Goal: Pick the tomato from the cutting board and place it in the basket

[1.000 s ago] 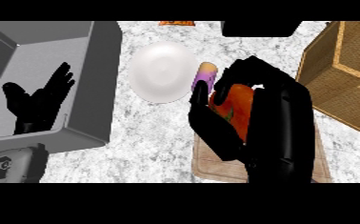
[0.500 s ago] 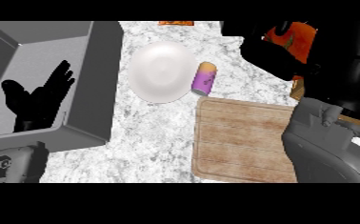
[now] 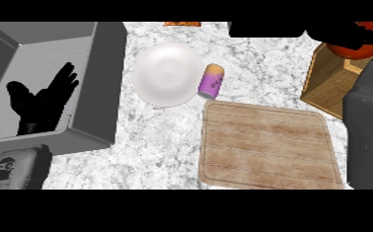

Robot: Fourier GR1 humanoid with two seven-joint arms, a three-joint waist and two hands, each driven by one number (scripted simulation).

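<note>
Head view: right hand point(image 3: 348, 34) at upper right grips tomato point(image 3: 355, 51) above basket point(image 3: 328, 80); left hand point(image 3: 45, 96) open at left; cutting board point(image 3: 268, 146) bare.

Your left hand point(image 3: 41, 99) is matte black all over, with slender fingers point(image 3: 65, 76) and a thumb. Your right hand point(image 3: 348, 34) shows only as a black shape. A dark grey, smooth-sided forearm point(image 3: 359, 132) runs along the right edge.

No readable text, labels, brands or numbers anywhere. Purple can point(image 3: 212, 82) beside the white plate point(image 3: 168, 74) carries faint dark marks, too small to make out.
</note>
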